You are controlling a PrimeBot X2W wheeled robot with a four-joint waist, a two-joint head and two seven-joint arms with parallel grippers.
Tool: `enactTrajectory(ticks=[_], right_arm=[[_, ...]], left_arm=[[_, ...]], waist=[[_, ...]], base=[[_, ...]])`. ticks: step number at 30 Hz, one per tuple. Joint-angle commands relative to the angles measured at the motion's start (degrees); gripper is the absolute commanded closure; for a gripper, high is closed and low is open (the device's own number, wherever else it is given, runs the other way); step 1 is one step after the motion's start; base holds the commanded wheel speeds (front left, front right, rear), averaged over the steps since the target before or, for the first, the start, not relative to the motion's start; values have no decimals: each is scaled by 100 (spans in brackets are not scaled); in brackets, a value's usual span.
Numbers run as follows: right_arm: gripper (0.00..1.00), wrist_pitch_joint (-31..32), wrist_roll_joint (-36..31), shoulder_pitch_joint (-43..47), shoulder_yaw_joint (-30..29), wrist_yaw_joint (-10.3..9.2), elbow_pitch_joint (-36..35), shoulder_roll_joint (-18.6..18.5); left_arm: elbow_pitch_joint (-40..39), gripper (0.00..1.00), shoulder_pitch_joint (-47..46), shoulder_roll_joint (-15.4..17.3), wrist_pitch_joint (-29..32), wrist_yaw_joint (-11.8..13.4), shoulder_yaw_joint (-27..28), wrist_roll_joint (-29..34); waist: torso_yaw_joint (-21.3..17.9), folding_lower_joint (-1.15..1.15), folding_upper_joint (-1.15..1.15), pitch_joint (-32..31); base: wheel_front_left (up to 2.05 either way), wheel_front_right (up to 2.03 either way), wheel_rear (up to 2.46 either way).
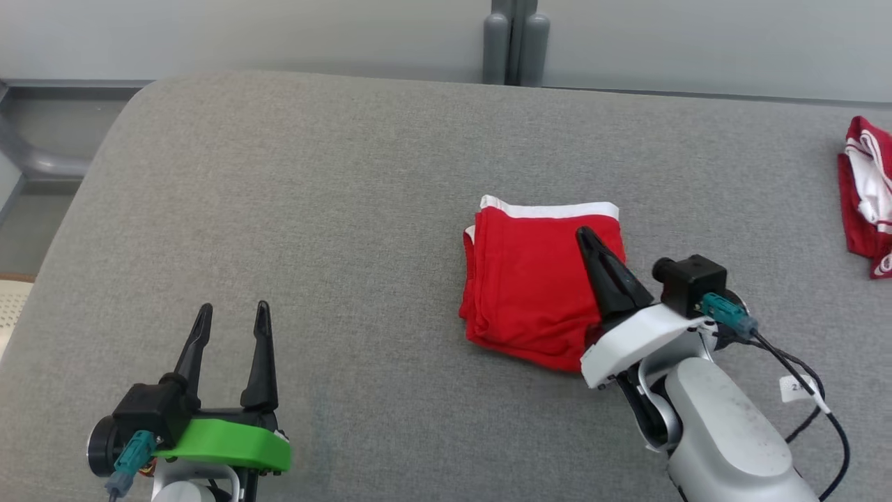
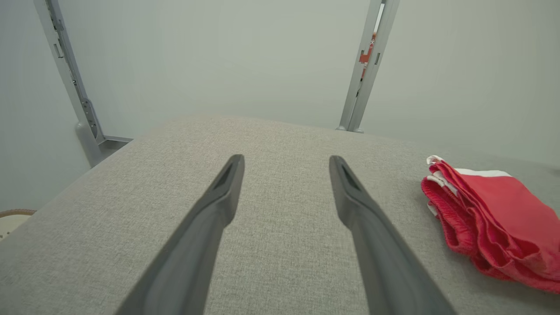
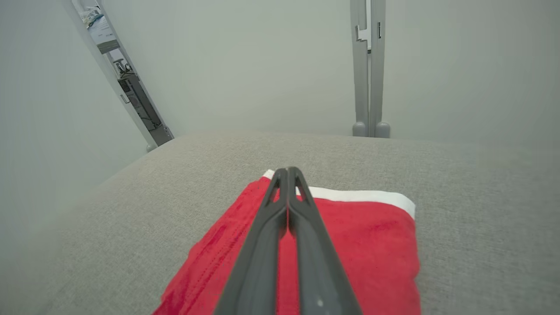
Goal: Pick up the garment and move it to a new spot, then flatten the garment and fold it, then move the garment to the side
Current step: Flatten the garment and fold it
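Note:
The garment (image 1: 529,286) is red with a white band along its far edge, folded into a compact square near the middle of the grey padded table (image 1: 334,209). It lies at the right in the left wrist view (image 2: 494,227) and under the fingers in the right wrist view (image 3: 363,245). My right gripper (image 1: 584,237) is shut with nothing between its fingers, stretched over the garment's right part; whether it touches the cloth I cannot tell. My left gripper (image 1: 233,314) stands open and empty over bare table at the lower left, well apart from the garment.
A second red and white piece of clothing (image 1: 867,195) lies crumpled at the table's far right edge. Grey posts (image 1: 514,42) stand behind the table's back edge. The table's left corner is rounded, with floor beyond it.

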Motion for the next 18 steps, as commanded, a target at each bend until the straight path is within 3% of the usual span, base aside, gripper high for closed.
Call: enactTrajectory(ticks=[1,6,7,8,9,10,18], right_arm=[[100,-16,-92,171,-118,-4,-122,-81],[100,-15,-368,603,-549,-4,-604,-264],[89,-16,-397,683,-625,-4,-688,-286],[60,-16,-442,784,-692,-4,-780,-291],[16,-16,-491,880,-759,-4,-879,-304],[0,-15,-519,949,-794,-4,-948,-313],[0,-16,-693,1584,-1013,-4,-1447,-316]], left_arm=[[-27,0,61,10,0,4,35,84],[-63,0,152,13,0,4,239,131],[-73,0,169,12,0,4,278,143],[-89,0,199,14,0,4,322,155],[-105,0,234,17,0,4,358,165],[-114,0,260,21,0,4,388,177],[-160,0,449,86,0,4,548,340]], waist=[[-256,0,0,-126],[-546,0,0,-220],[-596,0,0,-240],[-648,0,0,-262],[-698,0,0,-280],[-734,0,0,-297],[-885,0,0,-490]], base=[[0,0,0],[0,0,0],[0,0,0],[0,0,0],[0,0,0],[0,0,0],[0,0,0]])
